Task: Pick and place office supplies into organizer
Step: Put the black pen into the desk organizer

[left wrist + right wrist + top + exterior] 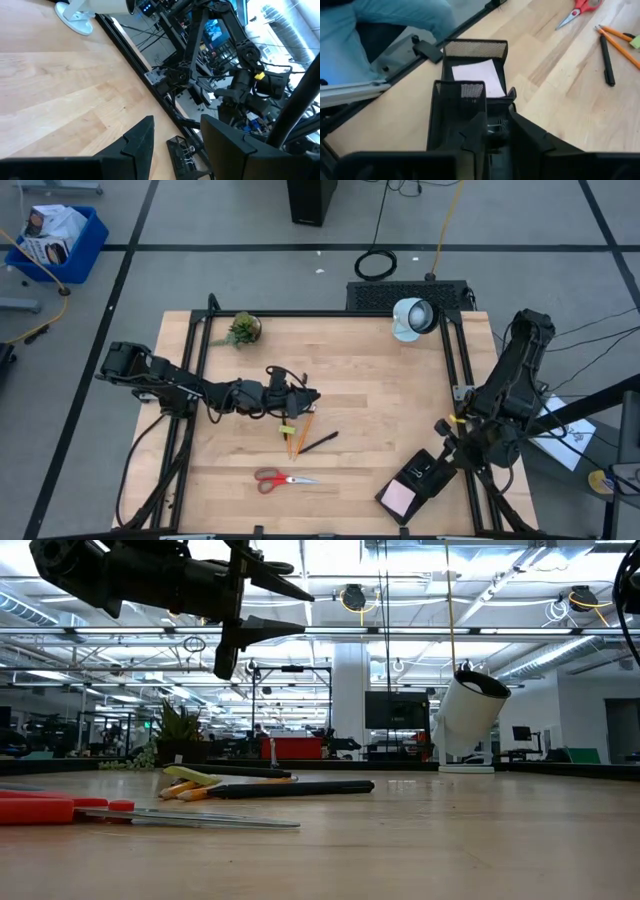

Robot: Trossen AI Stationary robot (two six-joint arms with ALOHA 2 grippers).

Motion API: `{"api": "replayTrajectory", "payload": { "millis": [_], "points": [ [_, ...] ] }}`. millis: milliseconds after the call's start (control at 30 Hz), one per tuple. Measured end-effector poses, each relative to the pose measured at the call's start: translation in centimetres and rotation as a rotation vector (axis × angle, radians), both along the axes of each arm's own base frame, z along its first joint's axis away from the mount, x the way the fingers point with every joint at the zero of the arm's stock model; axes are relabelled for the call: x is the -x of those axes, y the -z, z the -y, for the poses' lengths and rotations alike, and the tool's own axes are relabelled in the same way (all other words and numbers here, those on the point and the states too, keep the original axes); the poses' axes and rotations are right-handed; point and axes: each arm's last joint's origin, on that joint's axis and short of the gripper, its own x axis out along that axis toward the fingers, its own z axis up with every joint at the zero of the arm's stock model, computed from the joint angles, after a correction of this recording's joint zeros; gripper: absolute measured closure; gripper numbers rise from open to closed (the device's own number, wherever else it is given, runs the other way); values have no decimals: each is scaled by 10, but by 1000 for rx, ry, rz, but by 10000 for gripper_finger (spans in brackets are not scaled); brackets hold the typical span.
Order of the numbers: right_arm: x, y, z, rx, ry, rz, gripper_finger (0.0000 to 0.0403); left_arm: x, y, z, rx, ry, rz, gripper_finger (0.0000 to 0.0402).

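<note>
1. Nearest the front edge of the counter (pixel 350 410), the red-handled scissors (pixel 283 478) are seen lying flat and untouched, well apart from both arms.
2. To the right of them, the organizer (pixel 420 480) sits at the counter's front right corner, with the pink sticky-note pad (pixel 398 499) already lying in its end compartment.
3. The right gripper (pixel 497 131) is held directly over the organizer's mesh compartments; its fingers stand a little apart above what look like small metal clips, and nothing can be seen pinched between them.
4. Further in, 2 pencils (pixel 298 436) and 2 black pens (pixel 318 443) lie bunched together, touching, with a small yellow-green bit (pixel 287 428) at their far end.
5. Just above that bunch, the left gripper (pixel 305 397) hovers clear of the counter, fingers spread and empty.
6. At the back, a potted plant (pixel 243 329) and a white lamp (pixel 412 318) stand well away from the work.
7. Risk, as judged: with pens and pencils touching, a descent could pinch 2 at once or roll 1 aside.
8. A second risk: if the right gripper is lifted carelessly, a finger could catch the mesh wall and the organizer could be dragged or tipped.
</note>
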Motion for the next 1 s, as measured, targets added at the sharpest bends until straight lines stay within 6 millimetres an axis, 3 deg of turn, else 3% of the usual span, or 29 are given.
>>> {"api": "replayTrajectory", "payload": {
  "millis": [300, 533, 667, 833, 1000],
  "points": [
    [-3, -8, -5, -81, -14, 61, 258, 0, 0, 0, -3, 7, -4, 236],
    [-13, -38, -14, -171, 21, 423, 241, 0, 0, -1, -4, 3, -4, 236],
    [-23, -53, -9, -109, 201, 630, 247, -1, 0, -6, -75, -6, -16, 236],
    [-50, -53, 7, -42, 389, 658, 253, -1, 0, -8, -173, 37, -29, 236],
    [-94, -38, 28, -24, 490, 578, 253, -1, 0, -7, -231, 46, -38, 236]
  ]
}}
